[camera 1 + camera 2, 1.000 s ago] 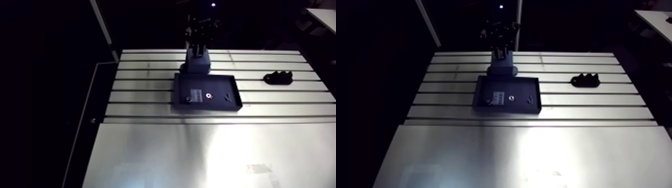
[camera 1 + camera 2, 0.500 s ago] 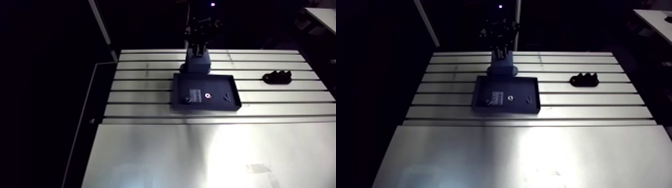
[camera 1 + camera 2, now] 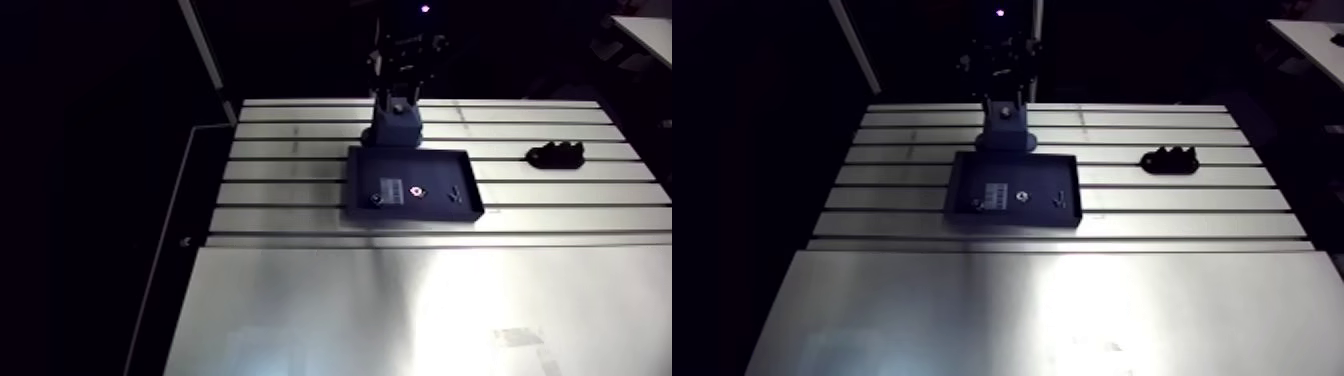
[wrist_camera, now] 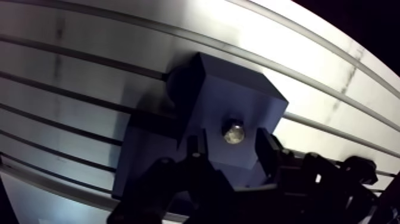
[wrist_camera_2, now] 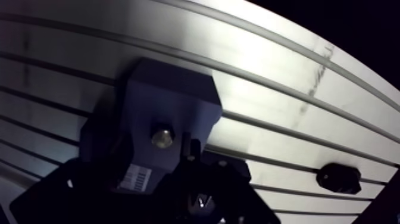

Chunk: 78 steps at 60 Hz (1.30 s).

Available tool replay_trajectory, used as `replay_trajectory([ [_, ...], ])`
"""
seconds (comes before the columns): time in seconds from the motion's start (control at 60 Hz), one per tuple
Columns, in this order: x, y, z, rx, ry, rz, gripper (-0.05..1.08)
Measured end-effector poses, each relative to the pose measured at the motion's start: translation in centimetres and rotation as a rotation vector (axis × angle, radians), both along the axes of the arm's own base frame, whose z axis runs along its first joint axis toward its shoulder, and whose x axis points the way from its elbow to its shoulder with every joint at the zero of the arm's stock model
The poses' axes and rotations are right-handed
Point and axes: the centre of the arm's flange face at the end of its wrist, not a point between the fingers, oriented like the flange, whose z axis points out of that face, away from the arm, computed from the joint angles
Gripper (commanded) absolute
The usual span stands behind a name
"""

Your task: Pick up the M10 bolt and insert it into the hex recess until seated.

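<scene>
Since the earlier frames, the gripper [image 4: 230, 146] has lifted off the dark blue block [image 3: 396, 128]. Before, its fingers reached down to the block's top; now they hang just above it, and a small pale spot shows on that top face. Nothing else on the desk [image 3: 300, 170] has shifted.

The arm view gives the wider layout. The block stands at the far side of the desk, just behind a shallow black tray [image 3: 432, 170]. The tray holds a white label [image 3: 393, 188] and a few small parts too tiny to name. A low black fixture [image 3: 556, 155] lies well apart, off to one side. From there the gripper is small and dark, and how far it stands open cannot be read.

The wrist view supplies what the arm view lacks. The M10 bolt [image 4: 233, 131] sits in the block's top face with its rounded metal head showing. Whether the head is fully down cannot be told. The gripper's two fingers [image 4: 266, 146] stand apart, one on each side of the bolt head, with a gap to it on both sides. They hold nothing and touch neither the bolt nor the block. The same view also catches the tray's label under the gripper and the black fixture off beyond it.
</scene>
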Motion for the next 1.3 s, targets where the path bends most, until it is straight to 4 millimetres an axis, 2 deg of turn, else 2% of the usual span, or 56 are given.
replay_trajectory([
  [0.267,-0.1,0.0,0.3,0.002,0.006,-0.02,0.01],
  [0.55,-0.1,0.1,2.3,0.009,0.032,-0.08,0.02],
  [0.583,-0.2,0.1,2.6,0.01,0.031,-0.094,0.1],
  [0.6,-0.2,0.1,2.7,0.011,0.03,-0.1,0.1],
  [0.617,-0.2,0.2,2.8,0.011,0.028,-0.105,0.19],
  [0.633,-0.2,0.2,3.0,0.012,0.027,-0.112,0.19],
  [0.65,-0.2,0.2,3.1,0.012,0.025,-0.119,0.28],
  [0.667,-0.2,0.2,3.2,0.013,0.023,-0.126,0.28],
  [0.683,-0.3,0.2,3.3,0.014,0.021,-0.132,0.34],
  [0.7,-0.3,0.2,3.4,0.014,0.018,-0.14,0.34],
  [0.717,-0.3,0.3,3.5,0.015,0.017,-0.148,0.42],
  [0.733,-0.3,0.3,3.6,0.015,0.015,-0.155,0.42],
  [0.75,-0.3,0.3,3.7,0.016,0.012,-0.163,0.5],
  [0.767,-0.4,0.4,3.8,0.017,0.011,-0.171,0.5],
  [0.783,-0.4,0.4,3.9,0.018,0.009,-0.179,0.58],
  [0.8,-0.4,0.5,4.0,0.019,0.007,-0.187,0.58],
  [0.817,-0.4,0.5,4.1,0.019,0.006,-0.195,0.66],
  [0.833,-0.5,0.6,4.2,0.02,0.005,-0.202,0.66],
  [0.85,-0.5,0.6,4.3,0.021,0.004,-0.21,0.75],
  [0.867,-0.5,0.7,4.3,0.022,0.003,-0.217,0.75],
  [0.9,-0.6,0.8,4.5,0.023,0.001,-0.235,0.9],
  [1.067,-0.7,1.1,4.7,0.03,-0.002,-0.285,1.04],
  [1.3,-0.8,0.9,4.4,0.025,-0.011,-0.299,1.08],
])
